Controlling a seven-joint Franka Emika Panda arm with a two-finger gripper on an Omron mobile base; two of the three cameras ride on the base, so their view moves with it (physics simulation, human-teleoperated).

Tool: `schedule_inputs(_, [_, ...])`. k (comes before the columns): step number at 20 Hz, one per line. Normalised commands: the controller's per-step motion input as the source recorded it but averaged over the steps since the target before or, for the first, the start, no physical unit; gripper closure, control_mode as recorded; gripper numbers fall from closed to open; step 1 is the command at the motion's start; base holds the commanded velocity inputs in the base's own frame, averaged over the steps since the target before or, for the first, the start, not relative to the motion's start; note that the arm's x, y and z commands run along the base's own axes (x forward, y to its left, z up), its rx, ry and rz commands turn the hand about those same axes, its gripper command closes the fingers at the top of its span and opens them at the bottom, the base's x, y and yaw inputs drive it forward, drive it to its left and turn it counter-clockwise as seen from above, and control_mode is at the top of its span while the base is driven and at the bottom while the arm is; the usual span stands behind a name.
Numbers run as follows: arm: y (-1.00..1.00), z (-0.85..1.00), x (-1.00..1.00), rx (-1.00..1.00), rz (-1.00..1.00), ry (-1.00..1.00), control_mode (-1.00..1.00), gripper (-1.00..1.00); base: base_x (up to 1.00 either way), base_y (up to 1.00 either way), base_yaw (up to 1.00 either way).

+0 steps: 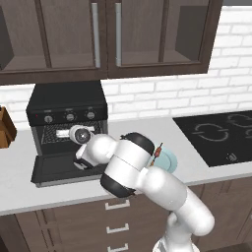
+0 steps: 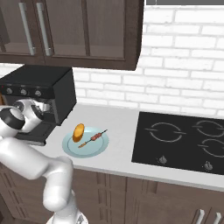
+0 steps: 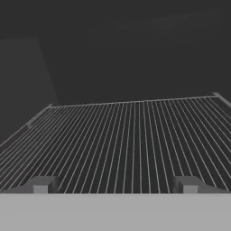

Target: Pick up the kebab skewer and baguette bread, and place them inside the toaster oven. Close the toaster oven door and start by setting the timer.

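Spread wide and empty, the gripper (image 3: pixel 115 184) points over the wire rack (image 3: pixel 126 140) inside the toaster oven (image 1: pixel 66 106); the kebab skewer (image 2: pixel 93 138) and baguette bread (image 2: pixel 78 132) lie close together on the plate (image 2: pixel 94 151).

We see the oven (image 1: pixel 66 101), a black box on the counter against the white brick wall, with three round silver knobs and a small red light in a row across its front. Its door (image 1: pixel 59 170) is open, folded flat onto the counter from its bottom hinge. Inside, the wire rack (image 3: pixel 131 140) lies level in the dark chamber. The skewer (image 2: pixel 93 139), a thin stick of red-brown and orange chunks, lies aslant on a pale blue plate (image 2: pixel 87 151) just right of the oven. The bread (image 2: pixel 78 132), a stubby golden-orange oval, sits on the plate's left side, just beside the skewer.
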Motion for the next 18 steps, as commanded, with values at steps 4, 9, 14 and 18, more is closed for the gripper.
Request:
schedule_inputs(4, [0.00, -0.11, 0.02, 0.00, 0.00, 0.03, -1.00, -1.00, 0.00, 0.00, 0.00])
schedule_inputs(9, [0.01, -0.12, 0.00, 0.00, 0.00, 0.03, -1.00, -1.00, 0.00, 0.00, 0.00])
schedule_inputs(14, [0.09, -0.16, 0.00, 0.00, -0.03, 0.03, -1.00, -1.00, 0.00, 0.00, 0.00])
schedule_inputs(18, [0.17, -0.31, -0.22, -0.01, -0.09, 0.06, -1.00, -1.00, 0.00, 0.00, 0.00])
